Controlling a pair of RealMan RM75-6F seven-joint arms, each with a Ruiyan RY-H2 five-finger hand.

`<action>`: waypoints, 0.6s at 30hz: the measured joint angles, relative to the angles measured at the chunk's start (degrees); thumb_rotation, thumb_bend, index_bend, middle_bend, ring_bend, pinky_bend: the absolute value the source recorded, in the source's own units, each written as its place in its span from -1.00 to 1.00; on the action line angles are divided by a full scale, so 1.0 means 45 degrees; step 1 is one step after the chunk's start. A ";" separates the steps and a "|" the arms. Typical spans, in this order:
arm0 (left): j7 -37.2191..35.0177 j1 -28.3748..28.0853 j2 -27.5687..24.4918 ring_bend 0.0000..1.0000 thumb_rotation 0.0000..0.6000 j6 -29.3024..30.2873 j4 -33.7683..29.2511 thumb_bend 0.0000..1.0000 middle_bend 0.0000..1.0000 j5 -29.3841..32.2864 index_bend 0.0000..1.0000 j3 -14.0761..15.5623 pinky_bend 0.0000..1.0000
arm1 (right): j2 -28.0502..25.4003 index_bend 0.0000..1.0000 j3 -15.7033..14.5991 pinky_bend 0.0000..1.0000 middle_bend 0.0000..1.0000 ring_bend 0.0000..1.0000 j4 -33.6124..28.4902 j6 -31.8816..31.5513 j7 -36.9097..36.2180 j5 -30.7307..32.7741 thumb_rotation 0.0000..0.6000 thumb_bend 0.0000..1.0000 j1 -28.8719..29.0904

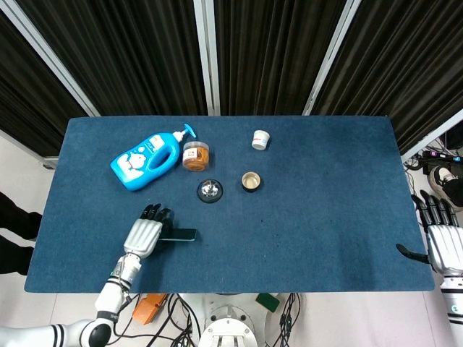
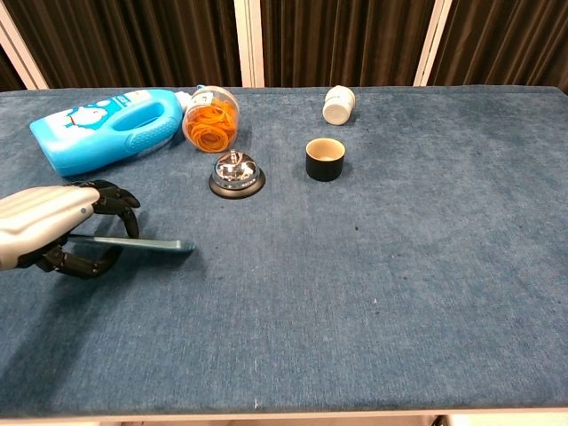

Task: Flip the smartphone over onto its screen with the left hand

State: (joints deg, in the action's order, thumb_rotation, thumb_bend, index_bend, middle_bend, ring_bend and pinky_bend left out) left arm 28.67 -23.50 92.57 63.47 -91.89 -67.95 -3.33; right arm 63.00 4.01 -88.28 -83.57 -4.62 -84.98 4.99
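The smartphone (image 2: 149, 243) is lifted off the blue table and seen nearly edge-on, a thin dark slab with a bluish rim; in the head view the smartphone (image 1: 182, 235) shows as a narrow dark strip. My left hand (image 2: 49, 232) grips its left end, fingers curled over the top and thumb underneath; the left hand (image 1: 145, 235) sits near the table's front left. My right hand (image 1: 440, 235) rests off the table's right edge with fingers spread, holding nothing.
A blue pump bottle (image 2: 102, 129) lies at the back left beside a jar of orange bands (image 2: 211, 118). A chrome call bell (image 2: 236, 174), a black cup (image 2: 325, 158) and a small white bottle (image 2: 338, 104) stand toward the back middle.
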 measured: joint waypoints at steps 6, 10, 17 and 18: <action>-0.0643 -0.0316 -0.1357 -1.00 0.73 -0.1034 -0.1064 0.15 -0.73 -0.0091 -0.01 0.0272 -1.00 | 0.0011 -1.00 -0.0040 -1.00 -1.00 -1.00 -0.0014 -0.0065 -0.0029 0.0009 1.00 -0.65 -0.0088; -0.0825 -0.0643 -0.1802 -1.00 0.75 -0.1563 -0.1294 0.15 -0.73 0.0146 -0.12 0.0304 -1.00 | 0.0004 -1.00 -0.0080 -1.00 -1.00 -1.00 -0.0026 -0.0094 -0.0068 -0.0003 1.00 -0.65 -0.0146; -0.0556 -0.1224 -0.2207 -1.00 0.80 -0.2206 -0.1430 0.11 -0.76 0.0525 -0.41 0.0342 -1.00 | -0.0048 -1.00 -0.0122 -1.00 -1.00 -1.00 -0.0102 -0.0238 -0.0093 -0.0057 1.00 -0.65 -0.0263; -0.0509 -0.1299 -0.2255 -1.00 0.80 -0.2293 -0.1455 0.11 -0.78 0.0624 -0.47 0.0336 -1.00 | -0.0047 -1.00 -0.0132 -1.00 -1.00 -1.00 -0.0107 -0.0248 -0.0098 -0.0062 1.00 -0.65 -0.0281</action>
State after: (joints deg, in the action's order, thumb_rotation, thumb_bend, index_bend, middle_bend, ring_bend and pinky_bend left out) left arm 26.38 -29.34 82.42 53.15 -98.44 -65.14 -1.82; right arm 62.79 3.41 -88.76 -84.68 -5.06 -85.26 3.73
